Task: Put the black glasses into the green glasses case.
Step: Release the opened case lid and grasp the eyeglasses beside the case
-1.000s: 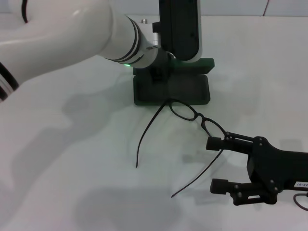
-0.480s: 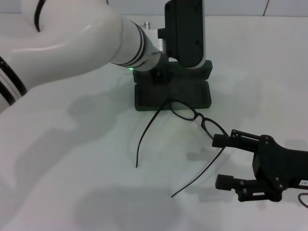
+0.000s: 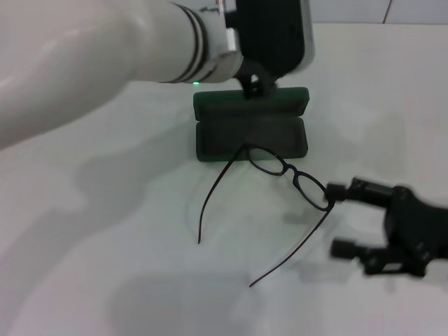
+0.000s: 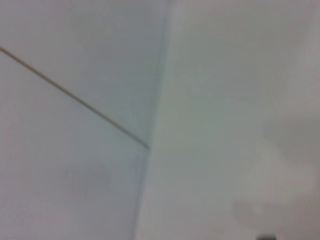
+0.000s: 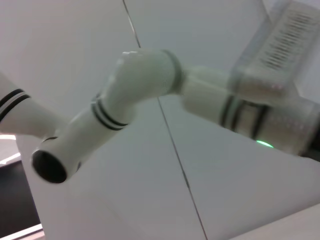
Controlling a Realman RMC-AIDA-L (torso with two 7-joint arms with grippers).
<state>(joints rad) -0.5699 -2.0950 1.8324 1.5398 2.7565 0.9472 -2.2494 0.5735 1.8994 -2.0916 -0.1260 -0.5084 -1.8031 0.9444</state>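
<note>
The green glasses case [image 3: 250, 134] lies open at the middle of the table, its lid raised at the back. The black glasses [image 3: 287, 172] rest unfolded just in front of it, one lens at the case's front edge and both temple arms stretching toward me. My right gripper [image 3: 339, 218] stands open well above the table to the right of the glasses, with its upper fingertip [image 3: 336, 189] right beside the outer lens in the head view and nothing held. My left gripper [image 3: 257, 84] hangs above the case's lid under the big white left arm [image 3: 140, 49].
The table is plain white with a pale wall at the back. The right wrist view shows the left arm [image 5: 145, 75] against the wall panels. Only blank wall and table surface appear in the left wrist view.
The left arm has risen off the case and shifted right, uncovering the case's lid. The right gripper has slid to the right and a little farther back. The glasses have not moved.
</note>
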